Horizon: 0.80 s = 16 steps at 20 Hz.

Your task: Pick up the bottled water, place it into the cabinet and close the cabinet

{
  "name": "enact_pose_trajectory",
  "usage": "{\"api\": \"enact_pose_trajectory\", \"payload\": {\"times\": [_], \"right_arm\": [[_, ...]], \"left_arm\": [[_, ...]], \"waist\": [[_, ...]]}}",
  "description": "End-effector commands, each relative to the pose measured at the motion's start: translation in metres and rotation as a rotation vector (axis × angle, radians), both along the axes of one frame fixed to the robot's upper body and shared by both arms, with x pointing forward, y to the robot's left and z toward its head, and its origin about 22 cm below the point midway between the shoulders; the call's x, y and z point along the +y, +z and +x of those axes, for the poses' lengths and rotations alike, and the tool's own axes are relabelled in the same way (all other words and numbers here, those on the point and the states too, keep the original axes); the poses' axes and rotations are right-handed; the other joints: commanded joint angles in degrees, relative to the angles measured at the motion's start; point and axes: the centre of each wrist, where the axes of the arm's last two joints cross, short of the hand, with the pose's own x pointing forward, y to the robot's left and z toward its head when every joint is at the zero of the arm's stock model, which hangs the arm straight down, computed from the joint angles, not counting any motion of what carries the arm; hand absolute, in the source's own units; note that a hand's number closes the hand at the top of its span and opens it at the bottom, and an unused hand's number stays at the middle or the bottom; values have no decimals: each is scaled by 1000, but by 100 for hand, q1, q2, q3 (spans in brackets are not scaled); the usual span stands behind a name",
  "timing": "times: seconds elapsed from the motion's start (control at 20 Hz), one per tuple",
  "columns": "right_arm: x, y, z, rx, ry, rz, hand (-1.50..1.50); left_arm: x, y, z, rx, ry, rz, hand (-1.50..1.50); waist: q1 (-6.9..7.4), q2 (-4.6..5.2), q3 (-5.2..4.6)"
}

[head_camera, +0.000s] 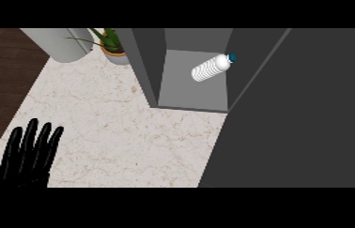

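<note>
— White ribbed plastic with a teal cap: in the head view we see the bottled water (210, 67) lying tilted on the cabinet (190, 93) floor, upper centre of the frame. So closing is our step?
— We judge so. The dark door (291, 128) fills the right side, swung open. We ought to push flat on its outer face, near the free edge, and sweep it round steadily.
— Which hand do we use?
— Our left hand (27, 153) rests at the lower left, fingers straight and spread, holding nothing. Our right hand doesn't show at all.
— What else can't we make out?
— The door's handle and hinge; its lower part is cut off. Whether the bottle leans on the cabinet's right wall, we can't tell.
</note>
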Motion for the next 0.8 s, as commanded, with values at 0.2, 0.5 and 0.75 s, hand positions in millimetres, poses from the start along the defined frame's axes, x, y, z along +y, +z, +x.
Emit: {"api": "enact_pose_trajectory", "payload": {"times": [0.2,0.5,0.75], "right_arm": [[33,-4,15,112,-81,171,150],[41,-19,19,242,16,158,150],[48,-43,18,482,209,133,150]], "left_arm": [[8,5,1,-10,-17,6,-150],[11,4,1,-24,-49,6,-150],[8,8,5,-41,-96,-4,-150]], "waist": [[149,99,5],[368,192,-4],[615,330,-2]]}}
